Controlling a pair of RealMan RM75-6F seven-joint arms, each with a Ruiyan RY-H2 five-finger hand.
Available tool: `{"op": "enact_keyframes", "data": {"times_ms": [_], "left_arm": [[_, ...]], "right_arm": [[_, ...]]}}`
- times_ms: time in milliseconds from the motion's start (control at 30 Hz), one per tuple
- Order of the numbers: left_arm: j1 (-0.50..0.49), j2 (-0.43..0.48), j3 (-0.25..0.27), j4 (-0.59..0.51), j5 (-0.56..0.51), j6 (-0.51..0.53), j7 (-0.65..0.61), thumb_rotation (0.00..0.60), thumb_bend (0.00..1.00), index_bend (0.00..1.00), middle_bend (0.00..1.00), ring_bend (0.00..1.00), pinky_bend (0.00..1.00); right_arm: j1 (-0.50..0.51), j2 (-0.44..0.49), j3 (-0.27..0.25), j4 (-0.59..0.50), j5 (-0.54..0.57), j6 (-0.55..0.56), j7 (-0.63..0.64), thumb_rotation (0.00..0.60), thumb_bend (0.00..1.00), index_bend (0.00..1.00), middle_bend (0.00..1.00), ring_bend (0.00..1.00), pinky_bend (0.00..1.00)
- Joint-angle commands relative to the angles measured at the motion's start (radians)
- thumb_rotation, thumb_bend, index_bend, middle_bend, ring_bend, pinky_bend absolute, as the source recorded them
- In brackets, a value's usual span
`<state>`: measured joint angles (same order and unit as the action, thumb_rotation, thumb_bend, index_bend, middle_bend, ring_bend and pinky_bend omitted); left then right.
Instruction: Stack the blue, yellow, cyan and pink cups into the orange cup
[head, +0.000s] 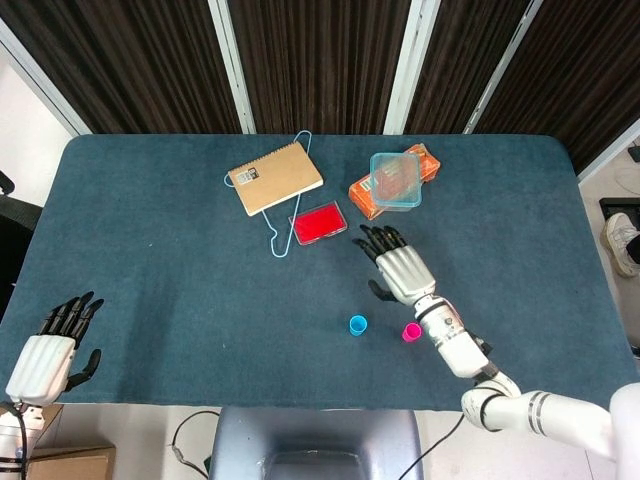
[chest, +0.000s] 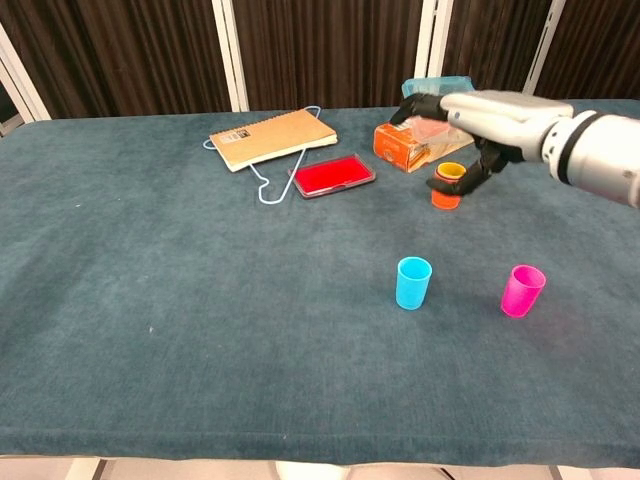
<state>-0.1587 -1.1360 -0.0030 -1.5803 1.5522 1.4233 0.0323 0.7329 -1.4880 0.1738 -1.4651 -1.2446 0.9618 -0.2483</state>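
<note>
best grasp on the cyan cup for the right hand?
Hold the cyan cup by its side wall just below the rim, coming in from its right. It stands upright, mouth up and clear all round, and the right hand hovers open behind it.
</note>
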Motion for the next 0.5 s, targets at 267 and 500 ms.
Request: {"op": "enact_keyframes", "data": {"times_ms": [267,500], "left_arm": [[0.004,0.001,0.004,0.0,0.009,0.006,0.0,0.6,0.46,0.0,0.0,0.0,0.11],[0.003,0.004,0.002,0.001,0.007,0.007,-0.009,0.6,0.46,0.0,0.0,0.0,0.11]], "right_arm": [[-0.017,0.065,-0.119,-0.124,-0.076,-0.08,-0.012,0.6,0.51,0.32,0.0,0.0,0.0],[-0.009,0.024,-0.115,-0.079,-0.037,-0.099,-0.041,0.6,0.51,0.4,0.0,0.0,0.0]]}}
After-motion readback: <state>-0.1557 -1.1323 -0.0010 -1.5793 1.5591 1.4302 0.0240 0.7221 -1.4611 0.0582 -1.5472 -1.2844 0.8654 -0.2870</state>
